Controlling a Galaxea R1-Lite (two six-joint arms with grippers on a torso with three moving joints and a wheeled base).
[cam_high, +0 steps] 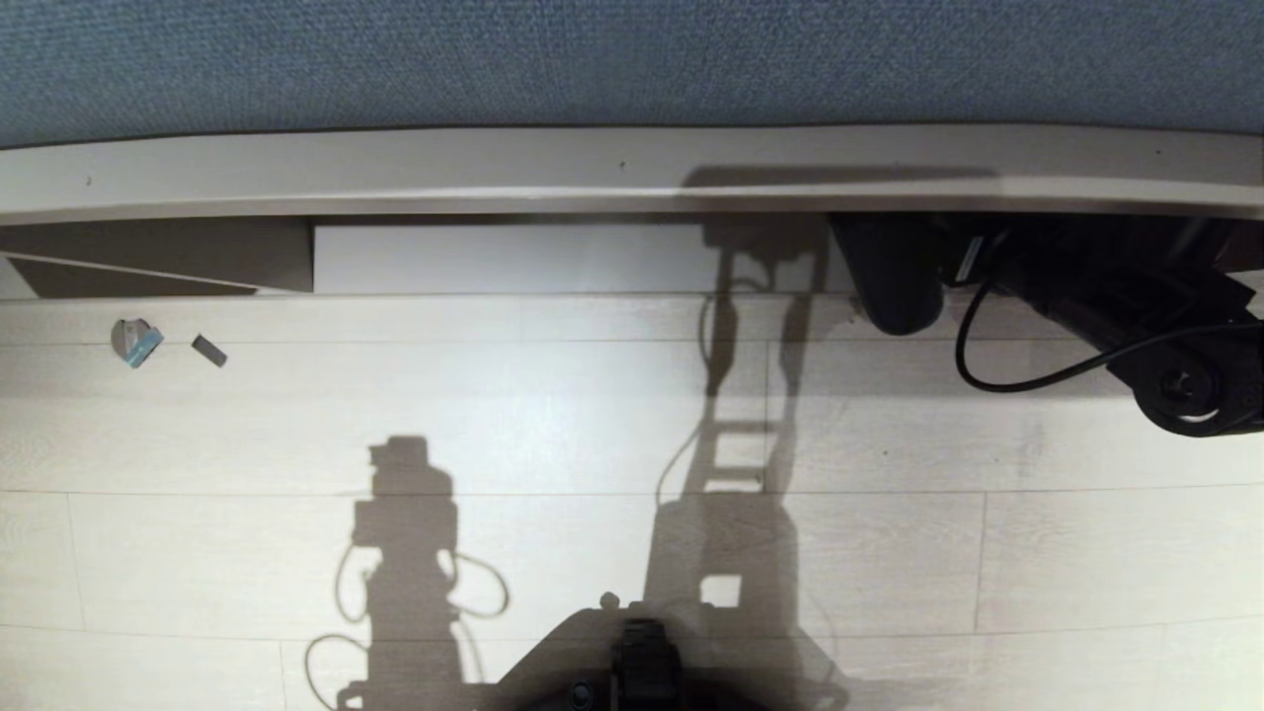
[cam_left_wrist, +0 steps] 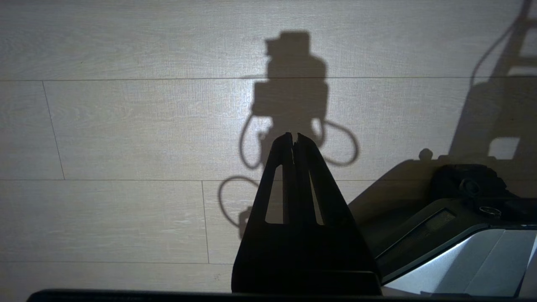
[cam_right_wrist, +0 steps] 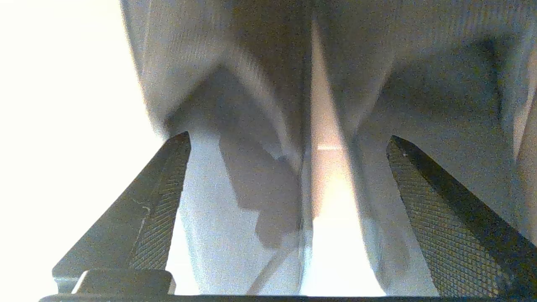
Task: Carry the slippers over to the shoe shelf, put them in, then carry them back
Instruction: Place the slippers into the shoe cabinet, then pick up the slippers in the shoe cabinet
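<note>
The slippers [cam_right_wrist: 251,126] lie side by side inside the shoe shelf [cam_high: 632,188], just ahead of my right hand [cam_right_wrist: 289,142], which stands wide open, touching neither. My right arm [cam_high: 1116,306] reaches under the shelf's front edge from the right. My left hand [cam_left_wrist: 293,138] is closed and empty, hanging over the pale wooden floor [cam_high: 553,415].

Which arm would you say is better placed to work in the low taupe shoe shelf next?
Right, probably: the right hand is at the low taupe shoe shelf, open, grey fabric close ahead. The left hand hangs shut over the pale plank floor, away from it.
</note>
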